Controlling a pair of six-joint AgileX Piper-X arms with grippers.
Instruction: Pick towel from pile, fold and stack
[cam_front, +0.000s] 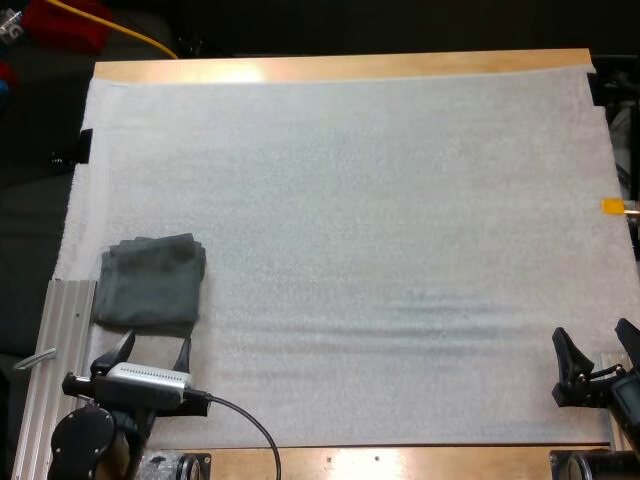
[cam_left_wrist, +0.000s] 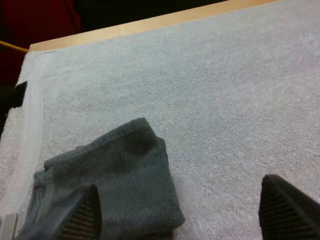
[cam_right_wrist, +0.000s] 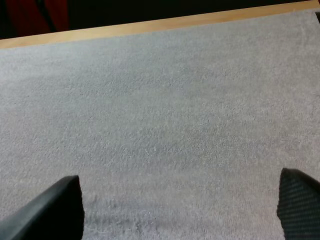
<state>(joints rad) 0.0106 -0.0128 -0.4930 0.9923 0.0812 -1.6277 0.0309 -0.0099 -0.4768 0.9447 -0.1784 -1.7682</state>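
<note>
Item 1: folded towel (cam_front: 150, 285), dark grey-green, one piece, lying flat at the lower left of the white mat (cam_front: 380, 200), close to the mat's left edge.

Item 2: left gripper (cam_front: 155, 346), just below the towel's near edge, fingers spread wide and holding nothing.

Item 3: right gripper (cam_front: 595, 340), lower right of the frame, fingers likewise wide apart over bare mat, well apart from the towel.

Step, as judged: fold finished, towel set down as the base of the stack. The left gripper is already lifted clear of the near edge.
</note>
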